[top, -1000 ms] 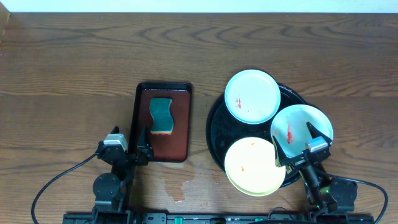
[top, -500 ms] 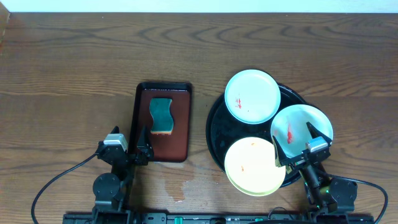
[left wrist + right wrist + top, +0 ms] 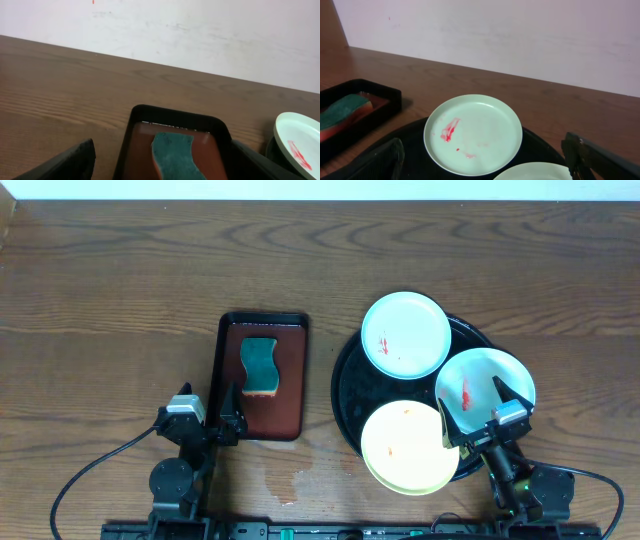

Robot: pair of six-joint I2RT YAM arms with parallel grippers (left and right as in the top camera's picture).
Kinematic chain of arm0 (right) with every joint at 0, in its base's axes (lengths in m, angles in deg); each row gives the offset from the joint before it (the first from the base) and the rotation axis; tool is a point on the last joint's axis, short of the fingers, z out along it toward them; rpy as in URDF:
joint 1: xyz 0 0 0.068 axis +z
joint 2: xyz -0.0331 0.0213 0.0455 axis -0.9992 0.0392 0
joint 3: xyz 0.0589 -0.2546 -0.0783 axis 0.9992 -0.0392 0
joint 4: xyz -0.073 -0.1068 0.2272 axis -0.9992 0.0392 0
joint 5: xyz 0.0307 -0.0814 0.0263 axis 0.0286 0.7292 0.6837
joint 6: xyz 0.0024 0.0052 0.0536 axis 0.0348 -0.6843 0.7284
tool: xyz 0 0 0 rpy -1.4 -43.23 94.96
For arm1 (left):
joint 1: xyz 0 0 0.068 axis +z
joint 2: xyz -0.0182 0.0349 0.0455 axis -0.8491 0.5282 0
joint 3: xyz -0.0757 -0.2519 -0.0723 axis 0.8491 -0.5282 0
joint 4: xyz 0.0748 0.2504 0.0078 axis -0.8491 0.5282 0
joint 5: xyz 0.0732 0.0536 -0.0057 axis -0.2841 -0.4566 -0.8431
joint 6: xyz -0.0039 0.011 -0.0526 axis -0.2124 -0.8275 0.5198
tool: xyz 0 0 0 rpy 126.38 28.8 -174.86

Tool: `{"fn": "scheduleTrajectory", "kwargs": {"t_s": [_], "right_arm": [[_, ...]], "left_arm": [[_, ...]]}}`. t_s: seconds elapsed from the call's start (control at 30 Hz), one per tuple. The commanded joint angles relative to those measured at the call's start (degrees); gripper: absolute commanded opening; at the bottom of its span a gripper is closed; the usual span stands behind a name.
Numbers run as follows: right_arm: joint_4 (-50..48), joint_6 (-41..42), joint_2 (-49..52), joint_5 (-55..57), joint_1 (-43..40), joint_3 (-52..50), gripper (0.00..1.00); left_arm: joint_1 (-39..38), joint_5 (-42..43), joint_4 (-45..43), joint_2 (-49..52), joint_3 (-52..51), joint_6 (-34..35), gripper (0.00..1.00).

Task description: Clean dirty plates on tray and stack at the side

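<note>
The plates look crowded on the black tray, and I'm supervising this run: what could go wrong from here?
The yellow plate and the right-hand plate overhang the tray rim, so a nudge might tip or slide them off. The open right gripper sits over both their edges; lowering it could knock either.

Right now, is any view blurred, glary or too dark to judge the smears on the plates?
Overhead: sharp, evenly lit, no glare; the far plate shows its red smear clearly. Left wrist: the sponge at the bottom edge looks slightly soft. Right wrist: the same plate is crisp, the right gripper only dark shapes in the lower corners.
</note>
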Motion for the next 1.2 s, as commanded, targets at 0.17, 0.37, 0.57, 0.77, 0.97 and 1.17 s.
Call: {"fn": "scheduleTrajectory", "kwargs": {"t_s": [0.17,0.37,0.57,0.77,0.97,1.17], "right_arm": [[-0.02,-0.72,-0.31,0.00,-0.44,-0.24,0.99],[0.00,-0.72,-0.31,0.00,-0.44,-0.26,0.99],[0.00,-0.70,-0.31,0.00,-0.44,-0.26,0.99],[-0.63,-0.72,-0.31,0.00,-0.44,-0.24,0.99],[-0.04,-0.70,-0.31,-0.28,-0.44,-0.24,0.99],[-2.36,-0.90,-0.31,0.42,-0.46,-0.24,0.99]], "left_arm": [[0.09,0.33,2.67,0.11,-0.39,-0.98,0.84],[0.09,0.33,2.69,0.11,-0.39,-0.98,0.84],[0.09,0.33,2.69,0.11,-0.39,-0.98,0.84],[0.09,0.33,2.67,0.11,-0.39,-0.98,0.84],[0.09,0.35,2.69,0.13,-0.39,-0.92,0.84],[0.09,1.05,2.56,0.22,-0.39,4.79,0.84]]}}
